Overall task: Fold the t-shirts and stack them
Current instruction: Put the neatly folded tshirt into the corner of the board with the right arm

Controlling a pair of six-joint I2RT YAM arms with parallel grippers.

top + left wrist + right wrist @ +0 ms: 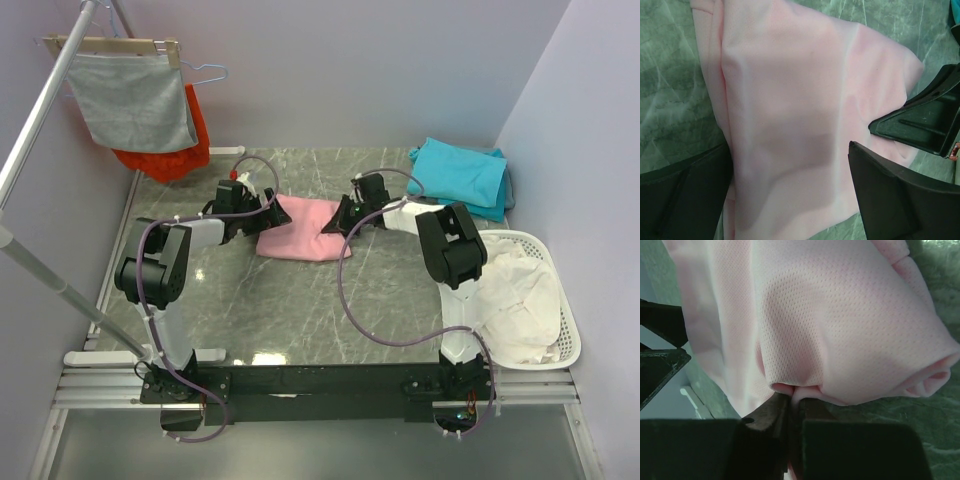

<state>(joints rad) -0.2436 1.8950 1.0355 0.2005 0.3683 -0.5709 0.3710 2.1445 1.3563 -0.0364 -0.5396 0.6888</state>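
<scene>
A light pink t-shirt point(300, 230) lies folded on the marble table between my two grippers. My left gripper point(262, 214) is at its left edge, jaws open wide over the cloth point(790, 125). My right gripper point(338, 217) is at the shirt's right edge, shut on a pinch of pink fabric point(795, 389). The right fingers point(920, 120) show in the left wrist view. Folded teal t-shirts point(462, 175) are stacked at the back right.
A grey cloth point(135, 100) and an orange-red garment point(170, 155) hang on a rack at the back left. A white basket point(545, 300) with pale laundry stands at the right. Metal poles point(50, 85) cross the left side.
</scene>
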